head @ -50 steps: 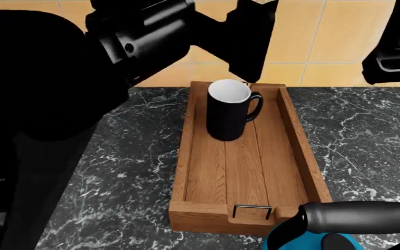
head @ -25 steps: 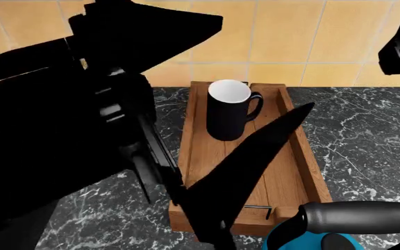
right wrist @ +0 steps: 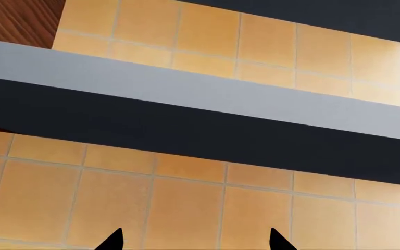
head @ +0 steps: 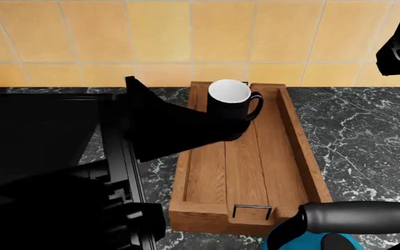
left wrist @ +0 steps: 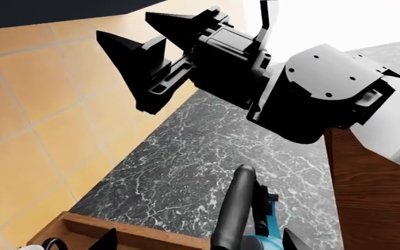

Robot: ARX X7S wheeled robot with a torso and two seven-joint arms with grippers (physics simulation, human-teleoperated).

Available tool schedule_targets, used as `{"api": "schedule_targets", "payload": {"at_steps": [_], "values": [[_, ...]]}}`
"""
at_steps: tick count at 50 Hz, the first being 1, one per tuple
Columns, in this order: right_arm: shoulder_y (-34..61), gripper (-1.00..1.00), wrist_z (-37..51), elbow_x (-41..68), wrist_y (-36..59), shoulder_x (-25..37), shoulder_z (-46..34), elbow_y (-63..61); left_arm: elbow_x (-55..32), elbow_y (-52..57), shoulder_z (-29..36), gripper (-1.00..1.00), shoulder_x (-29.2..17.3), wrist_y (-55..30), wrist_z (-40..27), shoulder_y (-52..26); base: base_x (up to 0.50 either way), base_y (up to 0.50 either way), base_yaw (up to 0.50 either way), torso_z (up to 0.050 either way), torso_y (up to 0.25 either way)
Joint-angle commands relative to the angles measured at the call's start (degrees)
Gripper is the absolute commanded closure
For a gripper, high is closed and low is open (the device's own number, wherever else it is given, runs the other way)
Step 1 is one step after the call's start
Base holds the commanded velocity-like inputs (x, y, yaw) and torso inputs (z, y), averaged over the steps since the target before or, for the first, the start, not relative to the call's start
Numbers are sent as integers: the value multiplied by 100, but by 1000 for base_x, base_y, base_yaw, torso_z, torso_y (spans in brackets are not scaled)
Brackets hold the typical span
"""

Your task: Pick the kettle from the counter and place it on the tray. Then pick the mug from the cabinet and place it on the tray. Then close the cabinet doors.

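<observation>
Mug [head: 229,108] upright at tray [head: 294,146] far end, kettle [left wrist: 250,224] on counter [head: 366,140] just off tray's near end; left gripper [left wrist: 196,240] and right gripper [right wrist: 194,240] fingers spread apart, both empty.

The mug [head: 229,110] stands upright in the tray [head: 291,140], up at the twelve o'clock end near the tiled wall, black outside, white inside, loop handle pointing to three o'clock. The tray is a long brown plank box lying lengthwise on the counter [head: 366,140], a small wire handle showing at its six o'clock end. The counter is black marble with white veins. The kettle [head: 311,240], teal-blue with a thick black arched handle, sits on the counter outside the tray, just past the tray's five o'clock corner, mostly cut off.
</observation>
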Motion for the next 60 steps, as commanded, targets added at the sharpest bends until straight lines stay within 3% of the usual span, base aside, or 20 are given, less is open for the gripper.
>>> {"api": "schedule_targets", "payload": {"at_steps": [1,32,60], "values": [[-49,-100,-3,-34,-7,-15,10,4,-60,93,148,-100,102,38,-23,49,0,0,0,0,0],[-402,-100,-112,-239,-331,281,-16,-64,1104,-495,1101,-100,1383,-281,338,551,0,0,0,0,0],[-585,-100,-177,-348,-475,372,-10,-43,2162,-1098,1520,-100,1882,-649,1005,991,0,0,0,0,0]]}}
